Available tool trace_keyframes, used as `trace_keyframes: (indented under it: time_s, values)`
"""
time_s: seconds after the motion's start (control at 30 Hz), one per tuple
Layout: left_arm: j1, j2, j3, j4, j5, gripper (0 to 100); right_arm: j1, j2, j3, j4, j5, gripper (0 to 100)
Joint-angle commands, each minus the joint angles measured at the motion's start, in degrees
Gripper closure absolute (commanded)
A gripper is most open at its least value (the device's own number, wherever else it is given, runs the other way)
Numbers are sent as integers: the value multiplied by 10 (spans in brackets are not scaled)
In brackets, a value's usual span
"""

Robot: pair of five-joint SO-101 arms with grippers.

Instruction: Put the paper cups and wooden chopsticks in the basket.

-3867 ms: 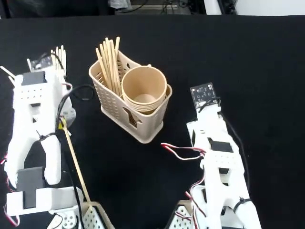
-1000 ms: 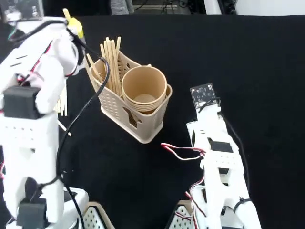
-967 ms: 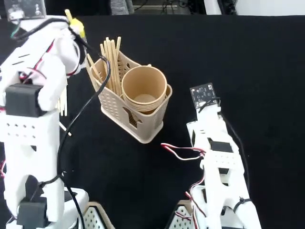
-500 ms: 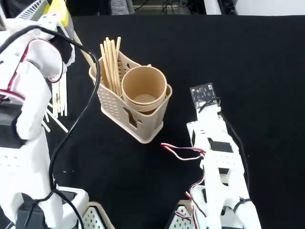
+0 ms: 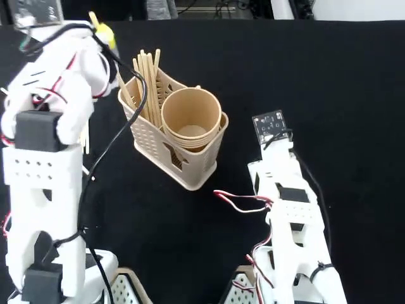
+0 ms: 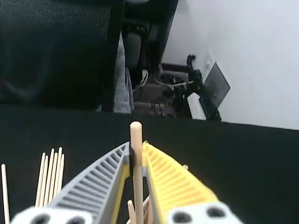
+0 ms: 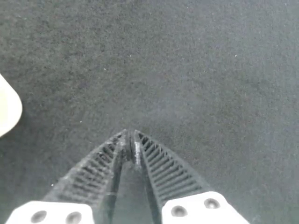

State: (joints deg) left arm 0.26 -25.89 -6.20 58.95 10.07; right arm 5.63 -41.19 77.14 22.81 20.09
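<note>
raised, left gripper (image 6: 136,148) clamps 1 chopstick (image 6: 136,133) beside upright chopsticks (image 5: 147,82) in the basket (image 5: 157,149).

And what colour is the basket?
The basket is beige, with perforated walls; the high view shows it best.

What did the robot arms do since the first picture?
The left gripper lifted off the table holding one chopstick and swung it up to the basket. The right arm, the paper cups and the chopsticks standing inside stayed put.
</note>
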Motion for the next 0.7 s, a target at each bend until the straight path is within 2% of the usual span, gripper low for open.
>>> trace_keyframes:
  time_s: [0.0, 0.07, 0.17, 0.27, 0.37, 0.5, 0.67]
  values:
    - [4, -34, 33, -17, 3, 940, -7, -10, 0, -11, 4, 985]
    - [6, -50, 52, -11, 22, 837, -7, -10, 0, -11, 4, 985]
    - [-4, -80, 55, 31, 109, 696, -7, -10, 0, -11, 4, 985]
    - [-7, -102, 22, 83, 93, 705, -7, -10, 0, -11, 4, 985]
    - [-49, -105, -41, 154, 95, 706, -7, -10, 0, -10, 4, 985]
    - [-165, -56, -116, 222, 104, 706, -7, -10, 0, -10, 4, 985]
    - [-302, 91, -167, 239, 87, 705, -7, -10, 0, -10, 4, 985]
